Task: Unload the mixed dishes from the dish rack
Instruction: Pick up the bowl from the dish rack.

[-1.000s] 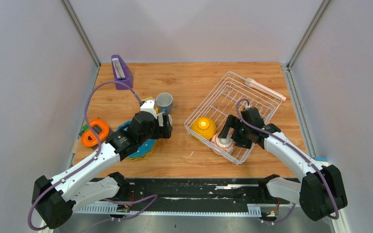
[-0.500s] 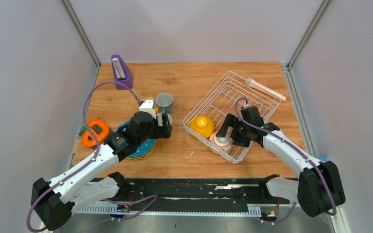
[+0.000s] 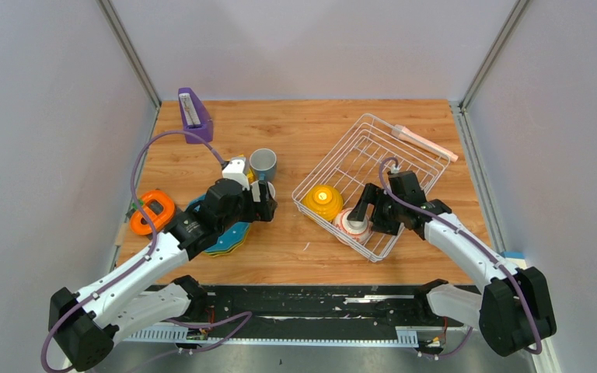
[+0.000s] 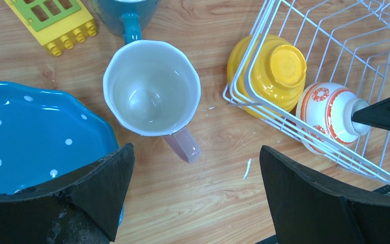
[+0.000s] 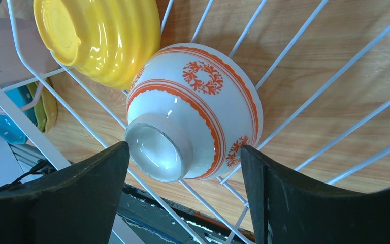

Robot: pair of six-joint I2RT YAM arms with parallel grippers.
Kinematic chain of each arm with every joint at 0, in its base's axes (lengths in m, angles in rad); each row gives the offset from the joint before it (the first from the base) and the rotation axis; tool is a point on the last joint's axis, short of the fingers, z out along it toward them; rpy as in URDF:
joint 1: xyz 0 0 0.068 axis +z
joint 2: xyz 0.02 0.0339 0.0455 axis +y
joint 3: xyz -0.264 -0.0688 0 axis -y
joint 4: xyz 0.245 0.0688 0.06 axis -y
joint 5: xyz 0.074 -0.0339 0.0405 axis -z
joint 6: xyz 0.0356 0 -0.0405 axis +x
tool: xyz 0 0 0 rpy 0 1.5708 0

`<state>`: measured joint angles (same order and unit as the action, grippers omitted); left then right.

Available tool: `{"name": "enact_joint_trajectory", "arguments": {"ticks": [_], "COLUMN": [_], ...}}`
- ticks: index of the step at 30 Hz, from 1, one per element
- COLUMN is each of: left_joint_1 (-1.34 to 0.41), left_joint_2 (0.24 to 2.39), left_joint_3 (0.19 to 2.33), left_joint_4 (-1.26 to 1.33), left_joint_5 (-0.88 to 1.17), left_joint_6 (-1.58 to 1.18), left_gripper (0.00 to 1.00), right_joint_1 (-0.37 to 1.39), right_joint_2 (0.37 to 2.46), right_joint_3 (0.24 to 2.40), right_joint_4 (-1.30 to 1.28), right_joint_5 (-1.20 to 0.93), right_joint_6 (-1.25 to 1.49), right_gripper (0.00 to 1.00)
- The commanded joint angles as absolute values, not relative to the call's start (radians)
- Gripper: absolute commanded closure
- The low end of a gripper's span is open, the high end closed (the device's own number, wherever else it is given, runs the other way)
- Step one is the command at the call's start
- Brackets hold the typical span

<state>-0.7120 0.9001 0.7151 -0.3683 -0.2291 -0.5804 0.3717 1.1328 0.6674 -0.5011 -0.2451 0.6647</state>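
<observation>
Top view: plate stack [image 3: 233, 237] is mostly covered by the left arm, so the plate count cannot be told. Pink mug [image 4: 152, 89] is largely masked there by the left jaws.
Left wrist view: blue mug [image 4: 122, 12] and yellow grid block [image 4: 56, 20] are cut by the top edge. Blue dotted plate [image 4: 35, 137] is clipped at the left edge and overlapped by a jaw.
Right wrist view: yellow bowl [image 5: 106, 35] is cropped at the top. Rim and interior of the cup [image 5: 198, 107] are turned away, unseen.
</observation>
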Motion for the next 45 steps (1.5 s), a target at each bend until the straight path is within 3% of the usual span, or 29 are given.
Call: {"name": "enact_joint_trajectory", "arguments": {"ticks": [1,7,20,26,39,42,45], "left_joint_1": [-0.713,-0.713,-0.714,-0.714,-0.746,-0.773,-0.796], "left_joint_2": [0.883,0.886,0.893,0.931,1.158,1.220,1.271], "left_joint_3": [0.715,0.721,0.795,0.848,0.960,0.987,1.023], "left_joint_4": [-0.337,-0.333,-0.239,-0.173,-0.149,-0.148,-0.145], "left_joint_5": [-0.220,-0.210,-0.039,0.111,0.237,0.244,0.257], "left_joint_6": [-0.578,-0.576,-0.546,-0.532,-0.518,-0.506,-0.501], "left_gripper": [0.00,0.00,0.00,0.00,0.00,0.00,0.00], "right_joint_1": [0.374,0.374,0.371,0.346,0.244,0.219,0.195], "right_joint_2": [1.117,1.130,1.109,1.082,1.009,0.982,0.954], "right_joint_3": [0.674,0.679,0.675,0.644,0.563,0.543,0.522], "right_joint_4": [-0.495,-0.514,-0.514,-0.513,-0.475,-0.465,-0.454], "right_joint_5": [-0.252,-0.236,-0.248,-0.263,-0.371,-0.402,-0.433], "right_joint_6": [0.654,0.651,0.665,0.675,0.672,0.669,0.666], "right_gripper": [0.20,0.15,0.38,0.61,0.87,1.00,1.00]}}
